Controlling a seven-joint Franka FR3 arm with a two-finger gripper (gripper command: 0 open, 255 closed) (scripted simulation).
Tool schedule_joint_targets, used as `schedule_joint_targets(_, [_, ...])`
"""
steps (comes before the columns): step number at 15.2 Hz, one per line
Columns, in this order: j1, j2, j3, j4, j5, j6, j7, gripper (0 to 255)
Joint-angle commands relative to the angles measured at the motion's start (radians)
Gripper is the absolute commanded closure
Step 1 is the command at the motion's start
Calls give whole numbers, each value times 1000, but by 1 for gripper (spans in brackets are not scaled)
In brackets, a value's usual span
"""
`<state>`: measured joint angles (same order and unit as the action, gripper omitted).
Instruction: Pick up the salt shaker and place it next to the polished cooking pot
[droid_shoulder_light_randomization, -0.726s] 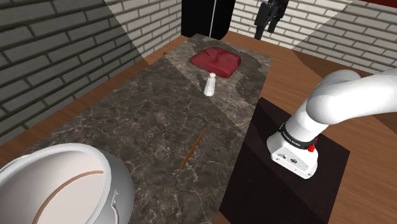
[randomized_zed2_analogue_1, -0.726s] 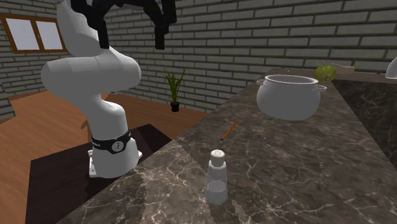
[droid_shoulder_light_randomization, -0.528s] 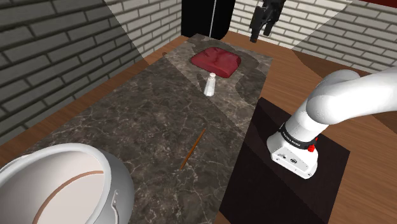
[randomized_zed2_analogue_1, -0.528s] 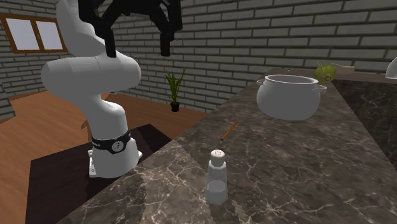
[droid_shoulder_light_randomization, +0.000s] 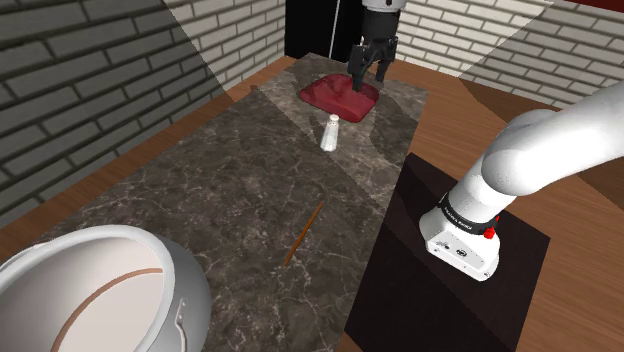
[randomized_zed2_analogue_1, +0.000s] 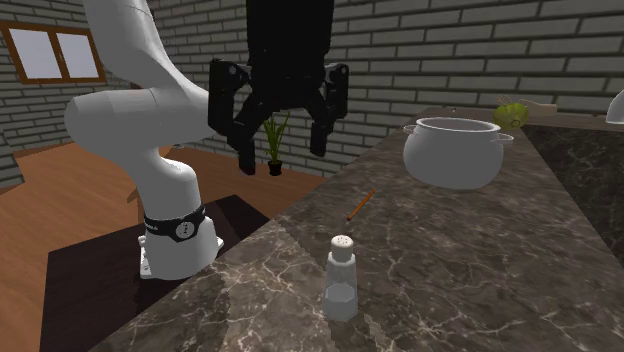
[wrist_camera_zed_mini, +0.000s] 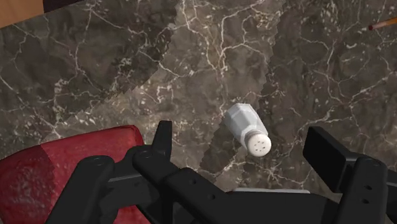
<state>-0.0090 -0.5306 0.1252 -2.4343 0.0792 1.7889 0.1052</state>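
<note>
The salt shaker (droid_shoulder_light_randomization: 329, 132) is a small pale bottle with a holed cap, standing upright on the dark marble counter (droid_shoulder_light_randomization: 230, 190). It also stands near the counter's close end in the second exterior view (randomized_zed2_analogue_1: 341, 278). My black gripper (droid_shoulder_light_randomization: 365, 82) hangs open in the air above the counter's far end, over a dark red lump (droid_shoulder_light_randomization: 340, 97) just beyond the shaker. Along the gripper (wrist_camera_zed_mini: 245, 145), the salt shaker (wrist_camera_zed_mini: 248, 129) lies below, between the spread fingers and untouched. The polished pot (droid_shoulder_light_randomization: 95, 290) sits at the counter's other end, with two handles and a rounded body (randomized_zed2_analogue_1: 458, 150).
A thin brown pencil-like stick (droid_shoulder_light_randomization: 304, 232) lies on the counter between shaker and pot. The arm's stand (droid_shoulder_light_randomization: 450, 270) borders the counter's right side in the shoulder view. Brick walls surround the room; a potted plant (randomized_zed2_analogue_1: 273, 140) and a green object (randomized_zed2_analogue_1: 510, 112) stand farther off.
The gripper has swung down and leftward in the shoulder view, from beyond the counter to above the red lump near the shaker. Its fingers stayed open. Shaker, pot and stick have not moved.
</note>
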Motion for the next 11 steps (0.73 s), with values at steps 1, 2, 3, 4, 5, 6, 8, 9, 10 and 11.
schedule_joint_targets(1, [0,72,11,10,10,45,17,0])
schedule_joint_targets(2, [1,111,17,17,14,68,28,0])
schedule_joint_targets(3, [1,151,24,26,19,90,38,0])
schedule_joint_targets(4, [2,190,30,36,23,111,48,0])
schedule_joint_targets(5, [3,231,36,47,26,132,58,0])
schedule_joint_targets(6, [4,271,41,60,29,151,68,0])
schedule_joint_targets(8, [6,354,51,88,33,189,88,0])
schedule_joint_targets(9, [8,395,55,104,34,206,98,0])
schedule_joint_targets(10, [8,402,56,107,34,208,100,0])
schedule_joint_targets(11, [9,406,56,96,35,222,100,0])
